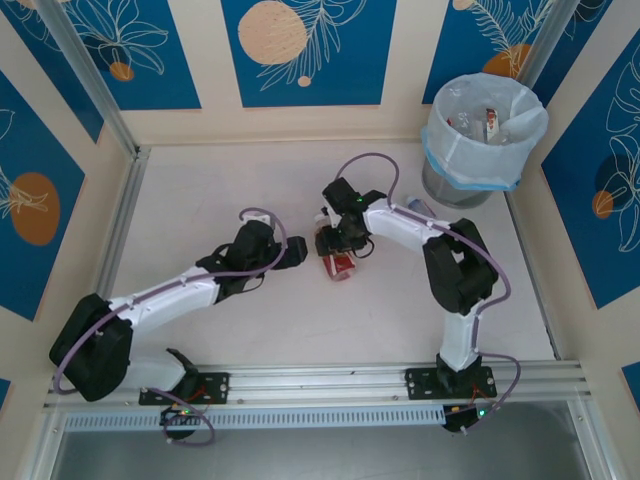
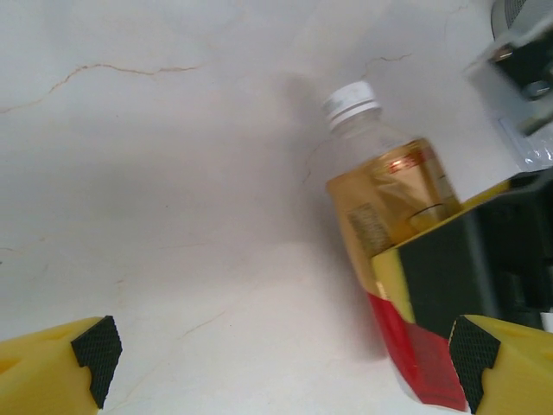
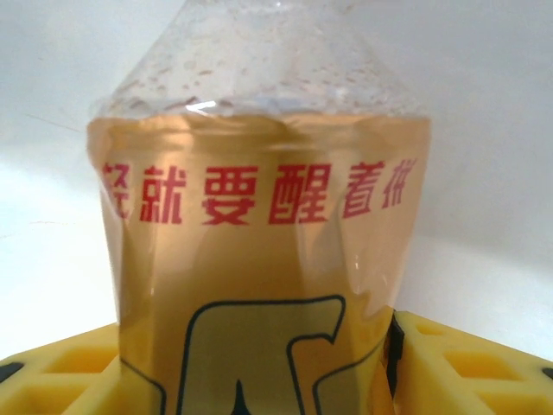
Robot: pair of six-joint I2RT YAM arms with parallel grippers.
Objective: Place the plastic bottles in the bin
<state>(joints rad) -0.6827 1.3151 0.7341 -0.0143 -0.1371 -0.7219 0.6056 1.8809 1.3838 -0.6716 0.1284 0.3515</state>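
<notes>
The bottle [image 1: 342, 267] lies on the table [image 1: 250, 180], well left of the bin [image 1: 452, 186]. The right gripper [image 1: 337, 240] straddles it, pads at its sides; whether it clamps, I cannot tell. The left gripper [image 1: 296, 250], farther left of the bin, gapes wide.

White, faintly veined worktop [image 1: 200, 190]. One bottle [image 1: 340, 264] lies on its side near the centre. A bin [image 1: 445, 188] stands in the far right corner.
</notes>
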